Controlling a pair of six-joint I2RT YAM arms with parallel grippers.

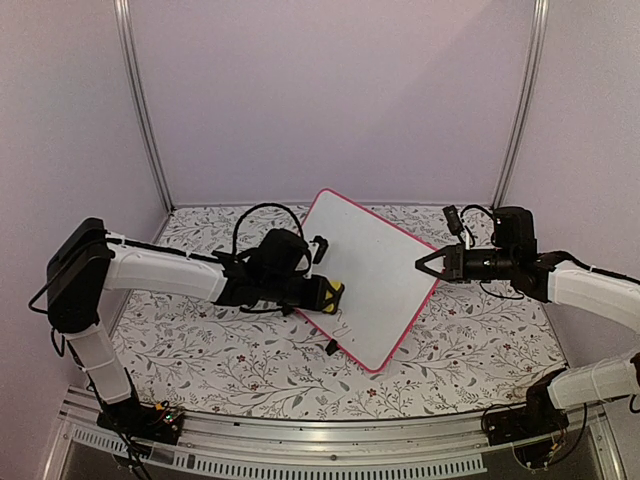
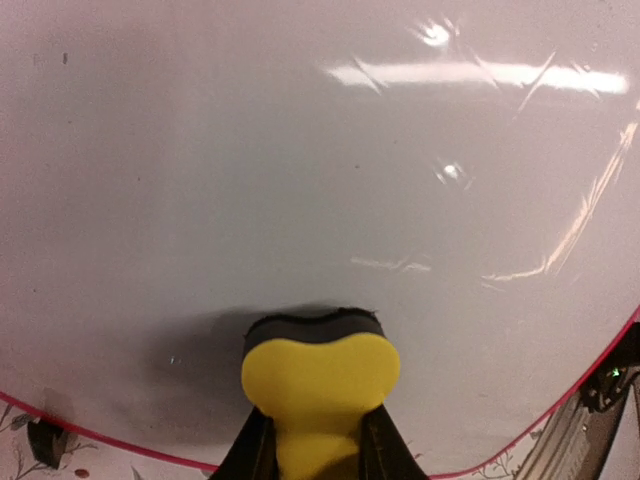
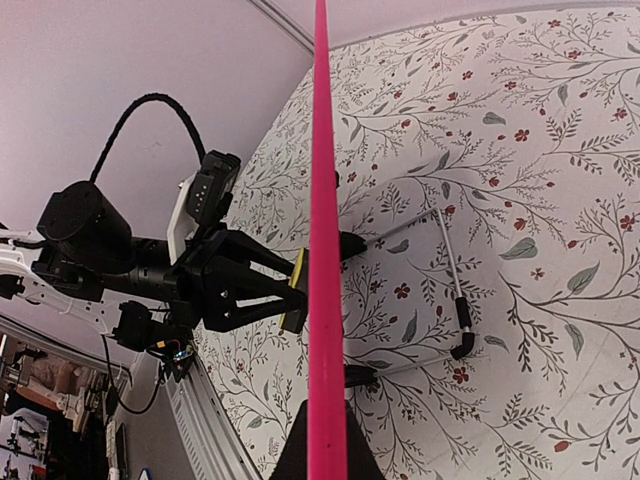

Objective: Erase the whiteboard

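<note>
The whiteboard (image 1: pixel 370 275) stands tilted on its black clip feet in the middle of the table, white with a pink frame. Faint handwriting (image 1: pixel 345 325) shows near its lower left part. My left gripper (image 1: pixel 322 293) is shut on a yellow and black eraser (image 1: pixel 331 295) pressed against the board's face; the left wrist view shows the eraser (image 2: pixel 320 375) on the glossy board (image 2: pixel 320 180). My right gripper (image 1: pixel 428 264) is shut on the board's right edge. The right wrist view shows the pink frame (image 3: pixel 323 250) edge-on between my fingers.
The table has a floral cloth (image 1: pixel 200 350). A wire stand (image 3: pixel 452 290) props the board from behind. Pale walls and metal posts (image 1: pixel 140 100) enclose the space. A metal rail (image 1: pixel 300 455) runs along the near edge.
</note>
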